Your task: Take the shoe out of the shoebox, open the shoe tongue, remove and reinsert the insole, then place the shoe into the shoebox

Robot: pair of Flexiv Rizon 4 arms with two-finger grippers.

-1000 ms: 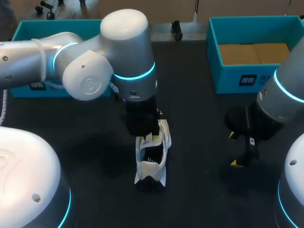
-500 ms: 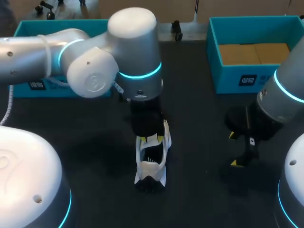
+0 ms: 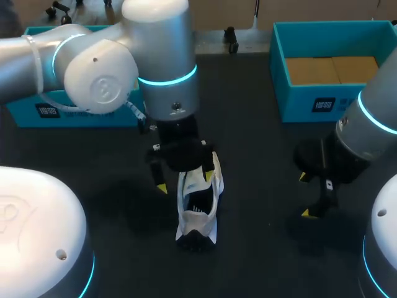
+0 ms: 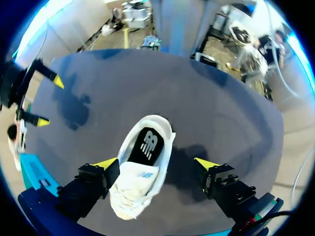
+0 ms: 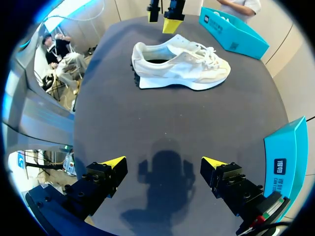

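A white shoe (image 3: 197, 211) stands on its sole on the dark table, toe pointing away from me. In the left wrist view the shoe (image 4: 135, 194) lies under my left gripper (image 4: 156, 163), and its black insole (image 4: 149, 145) shows inside. My left gripper (image 3: 185, 182) hangs open just above the shoe's tongue, one yellow tip on each side, gripping nothing. My right gripper (image 3: 304, 195) hovers open and empty above the table to the right, far from the shoe (image 5: 179, 64). The teal shoebox (image 3: 282, 81) stands at the back right.
A second teal box (image 3: 37, 112) sits at the back left, partly behind my left arm. In the right wrist view a teal box (image 5: 236, 30) lies beyond the shoe and another (image 5: 288, 162) beside my right gripper (image 5: 165, 164). Bare dark tabletop surrounds the shoe.
My left gripper has gone from nearly shut at the shoe's tongue to wide open, and its wrist has turned. The shoe and the right arm have stayed put.
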